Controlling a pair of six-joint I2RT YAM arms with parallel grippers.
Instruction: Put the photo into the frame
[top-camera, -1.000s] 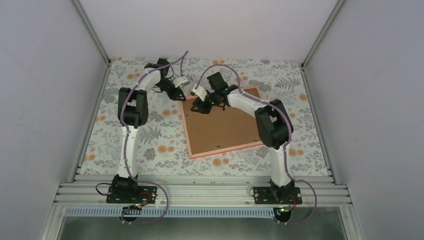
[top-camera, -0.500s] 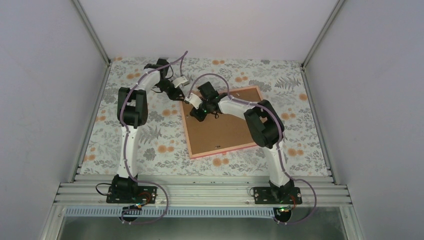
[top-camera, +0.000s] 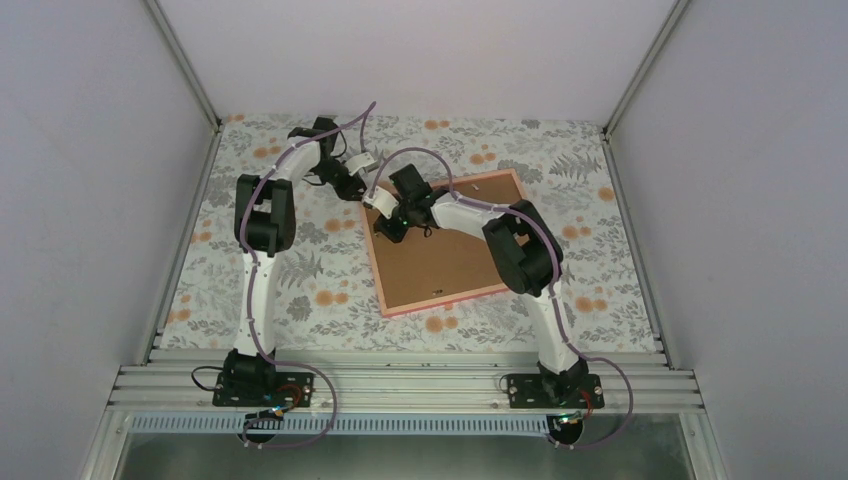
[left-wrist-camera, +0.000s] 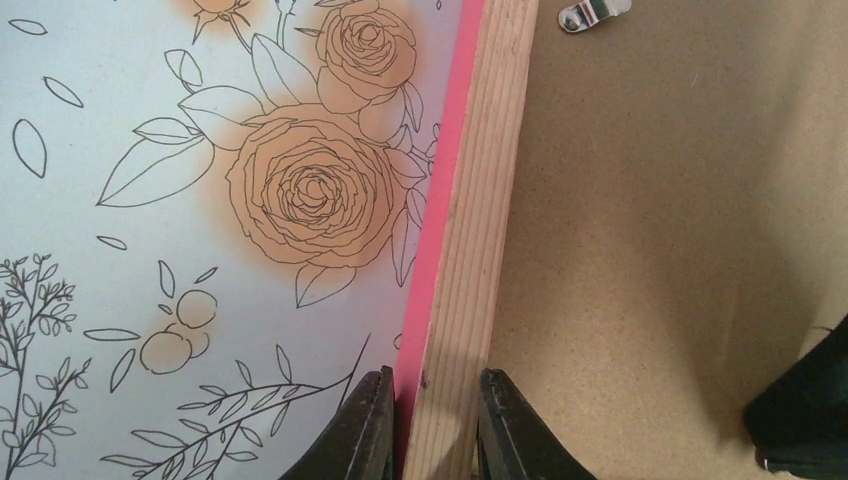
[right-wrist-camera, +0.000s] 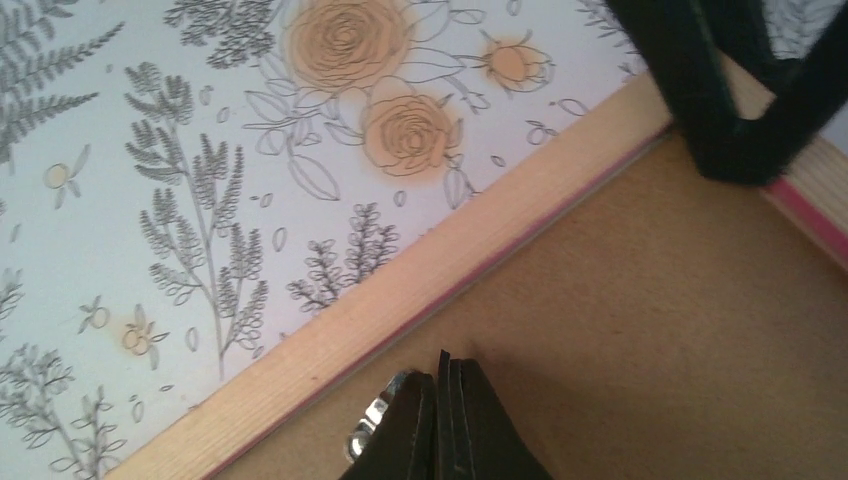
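The frame (top-camera: 450, 302) lies face down on the flowered cloth, its pale wooden back up and a pink edge showing. The brown backing board (top-camera: 440, 255) sits inside it. The photo is out of view. My left gripper (top-camera: 362, 192) is shut on the frame's far rail, near its left corner (left-wrist-camera: 480, 200), one finger on each side of the wood (left-wrist-camera: 430, 420). My right gripper (top-camera: 392, 226) is shut and empty. Its tip (right-wrist-camera: 440, 385) rests on the backing board (right-wrist-camera: 650, 330) beside a small metal clip (right-wrist-camera: 370, 425), close to the left rail (right-wrist-camera: 400, 300).
Another metal clip (left-wrist-camera: 595, 12) lies on the board by the rail. The left gripper's black fingers (right-wrist-camera: 720, 110) straddle the rail just beyond my right gripper. Grey walls close the sides and back.
My right gripper has moved left across the backing board toward the frame's left rail and the left gripper. The left arm and the frame have not moved.
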